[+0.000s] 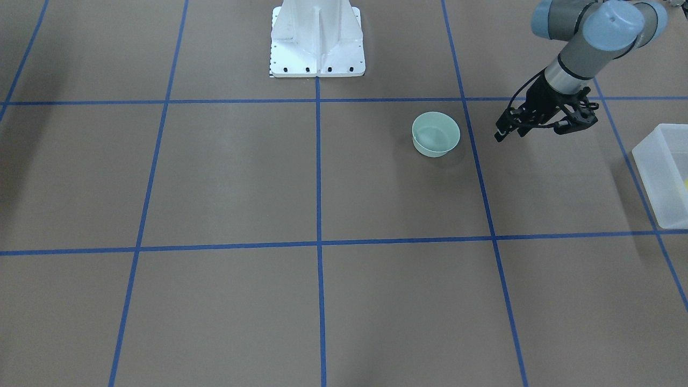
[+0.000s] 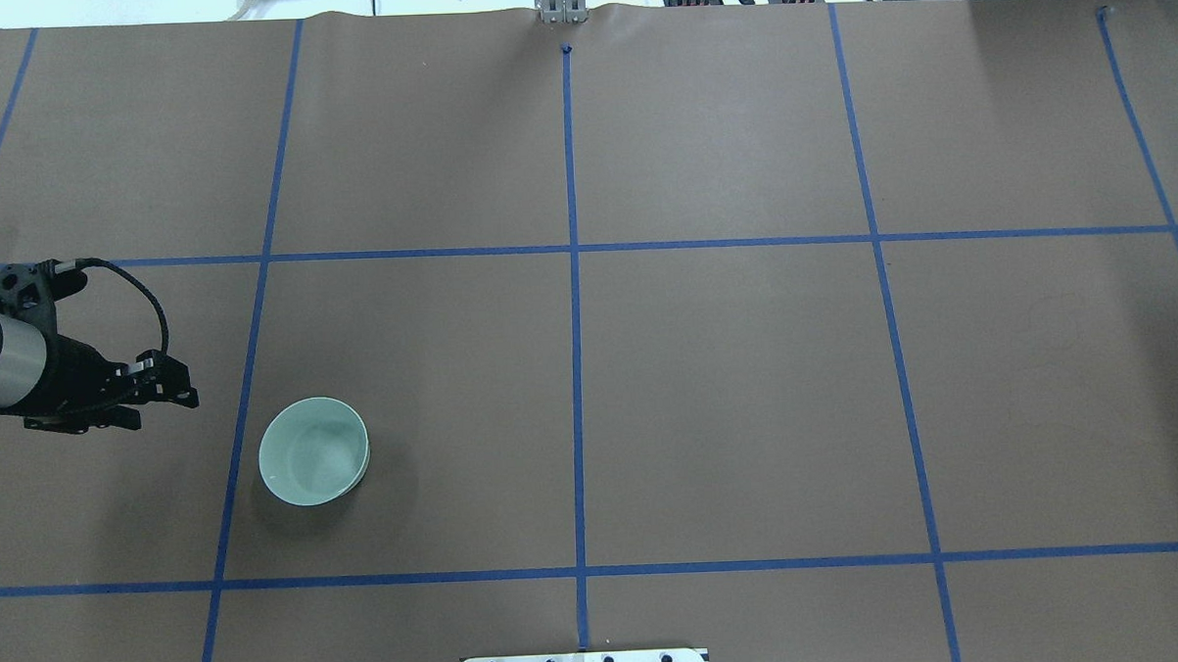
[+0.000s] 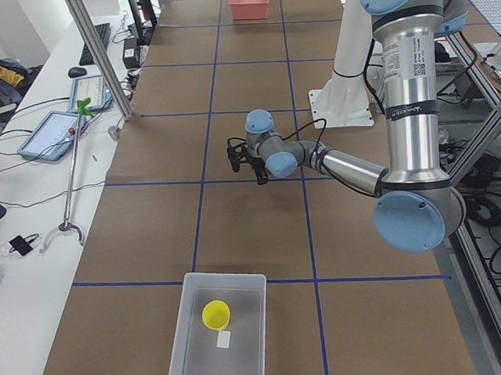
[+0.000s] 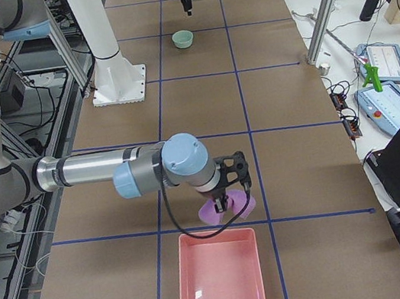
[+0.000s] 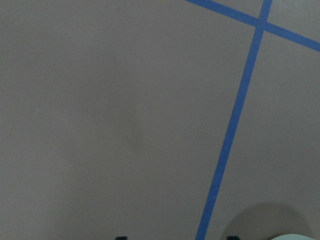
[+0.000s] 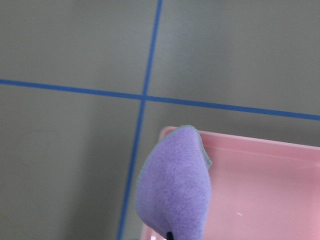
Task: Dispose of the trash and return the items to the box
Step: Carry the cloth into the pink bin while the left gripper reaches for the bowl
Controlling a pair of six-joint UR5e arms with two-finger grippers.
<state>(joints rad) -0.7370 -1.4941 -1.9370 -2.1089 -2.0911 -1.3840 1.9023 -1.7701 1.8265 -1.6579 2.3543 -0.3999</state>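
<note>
Cup (image 3: 216,314) already in the box (image 3: 180,353) at the bench's left end; bowl (image 2: 314,451) sits outside, my left gripper (image 2: 165,405) spread empty beside it. Right gripper (image 4: 227,191) pinches purple cloth (image 6: 175,185) (undropped) above the pink tray (image 6: 270,190).

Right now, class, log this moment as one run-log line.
left gripper: open, near bowl | right gripper: holds purple cloth near pink tray | cup: in box

A purple cloth (image 6: 172,185) hangs at 6 o'clock, hiding a corner of the pink tray (image 6: 270,190) at 4 o'clock; blue tape (image 6: 145,97) crosses just above the middle.
</note>
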